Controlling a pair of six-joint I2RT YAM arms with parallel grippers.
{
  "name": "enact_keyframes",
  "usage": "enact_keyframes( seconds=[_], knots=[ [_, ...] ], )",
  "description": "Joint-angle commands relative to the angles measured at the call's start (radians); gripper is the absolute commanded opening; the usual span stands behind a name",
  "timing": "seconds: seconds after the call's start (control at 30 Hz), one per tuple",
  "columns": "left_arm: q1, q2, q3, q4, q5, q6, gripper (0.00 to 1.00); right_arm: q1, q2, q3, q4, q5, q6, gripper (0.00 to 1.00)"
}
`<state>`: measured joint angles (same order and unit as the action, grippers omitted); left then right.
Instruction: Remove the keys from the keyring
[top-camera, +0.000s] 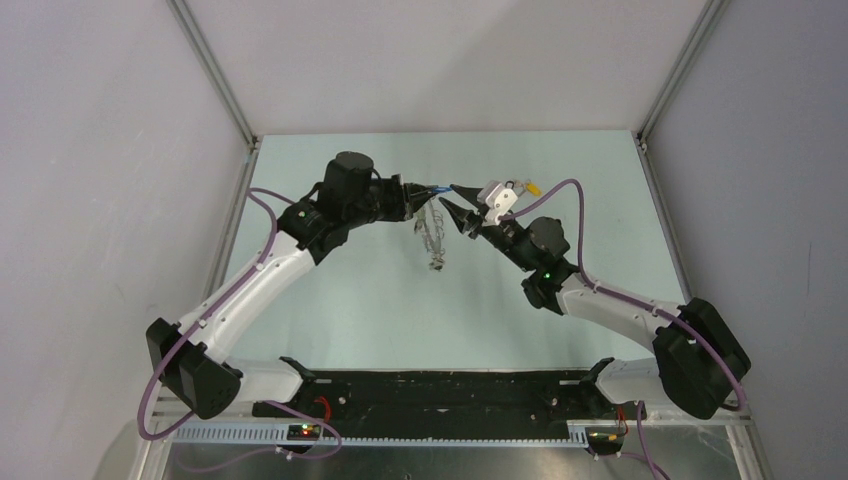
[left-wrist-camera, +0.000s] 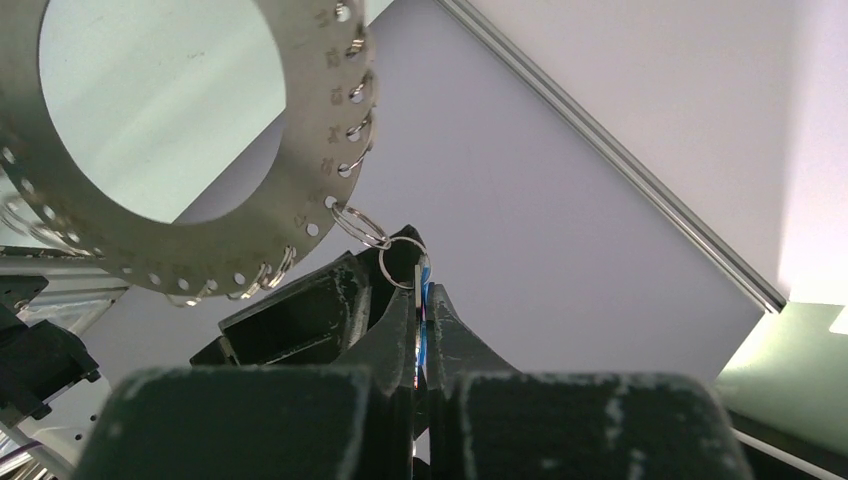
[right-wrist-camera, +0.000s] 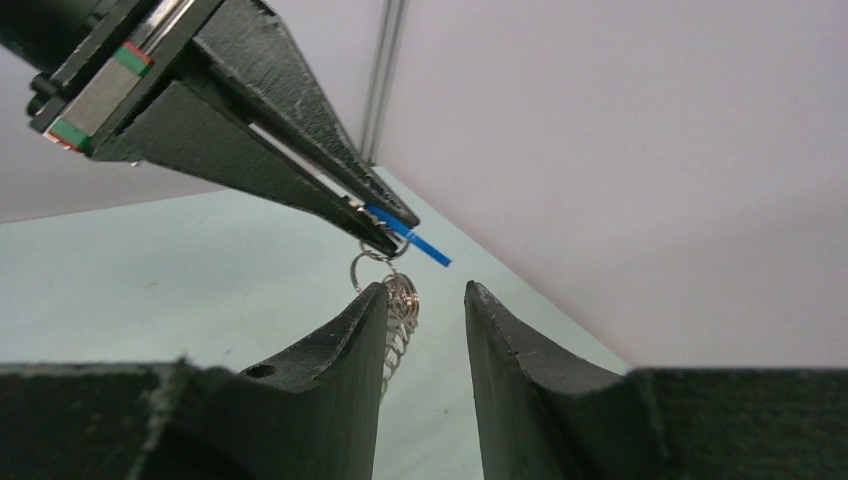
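Closest to the right wrist lens, the right jaws stand released with nothing between them. Their tips point up at the left jaws, which come in from the upper left of that view.

The left jaws are clenched on a small silvery key with a blue plastic head (right-wrist-camera: 428, 250). It shows only edge-on, as a thin blue strip poking past their tips. A small wire split ring (right-wrist-camera: 365, 268) hangs from the key, and from that hangs the broad silvery-grey metal keyring with a drilled, ring-studded rim (left-wrist-camera: 325, 110). The keyring dangles in the air over the pale green bench (top-camera: 340, 300), touching nothing else. I cannot make out any other keys.

The key's long axis runs straight along the left jaws, with its blue end aimed at the right arm (top-camera: 600, 300). The keyring drops below that line, edge-on to the right wrist, just beside the left-hand fingertip (right-wrist-camera: 375, 300) rather than inside the gap.

The right arm is the free one and already near. It probably needs to shift sideways so the loop falls between its jaws before it pulls against the held key.
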<state>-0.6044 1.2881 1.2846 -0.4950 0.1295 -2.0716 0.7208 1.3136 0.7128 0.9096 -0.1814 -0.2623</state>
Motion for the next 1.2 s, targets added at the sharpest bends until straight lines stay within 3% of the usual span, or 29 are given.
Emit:
enact_keyframes(
  seconds=[0.0,0.37,0.57,0.77,1.17],
  knots=[
    [-0.002,-0.051,0.030,0.049,-0.016,-0.106,0.00,0.000,0.027,0.056,0.039,-0.065,0.019,0.39],
    [-0.003,-0.055,0.042,0.051,-0.010,-0.099,0.00,0.009,0.073,0.113,0.010,-0.111,0.037,0.33],
    [-0.003,-0.061,0.046,0.051,-0.025,-0.102,0.00,0.009,0.064,0.121,-0.027,-0.109,0.048,0.11],
    [0.001,-0.070,0.045,0.054,-0.047,-0.109,0.00,0.009,0.042,0.115,-0.060,-0.105,0.051,0.00],
    [0.005,-0.088,0.021,0.067,-0.055,-0.116,0.00,0.002,0.004,0.107,-0.089,0.033,0.186,0.00]
  ],
)
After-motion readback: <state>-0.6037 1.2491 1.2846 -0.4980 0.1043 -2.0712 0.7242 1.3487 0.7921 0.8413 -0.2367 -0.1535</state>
